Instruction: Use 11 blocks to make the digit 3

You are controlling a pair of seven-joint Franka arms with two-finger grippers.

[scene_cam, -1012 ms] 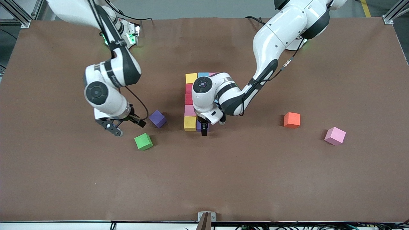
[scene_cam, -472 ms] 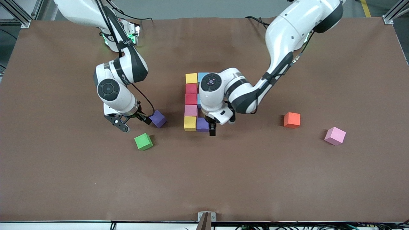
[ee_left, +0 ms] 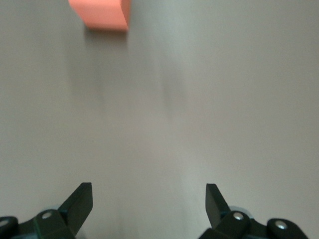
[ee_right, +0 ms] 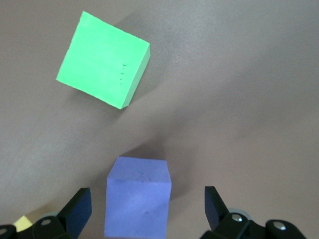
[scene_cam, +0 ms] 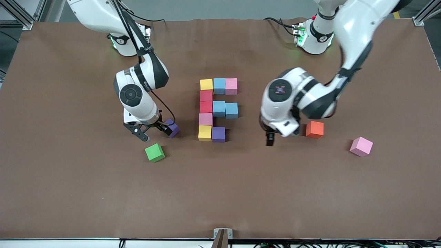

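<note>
I'm working in a robotics lab: brown mat-covered table [scene_cam: 69, 193], aluminium framing [scene_cam: 20, 15] at ten o'clock (cables [scene_cam: 275, 22] trailing too), grey floor.

a brown mat [scene_cam: 69, 193] covers the table, with aluminium frame posts [scene_cam: 20, 15] at its corners.

On the plain brown tabletop [scene_cam: 69, 189], small matte foam cubes are showing yellow [scene_cam: 206, 84], light blue [scene_cam: 219, 85], pink [scene_cam: 231, 86], red [scene_cam: 206, 101] and purple [scene_cam: 218, 134]; loose cubes are showing purple [ee_right: 137, 197], green [ee_right: 101, 59], orange [scene_cam: 314, 129] and pink [scene_cam: 361, 146].
</note>
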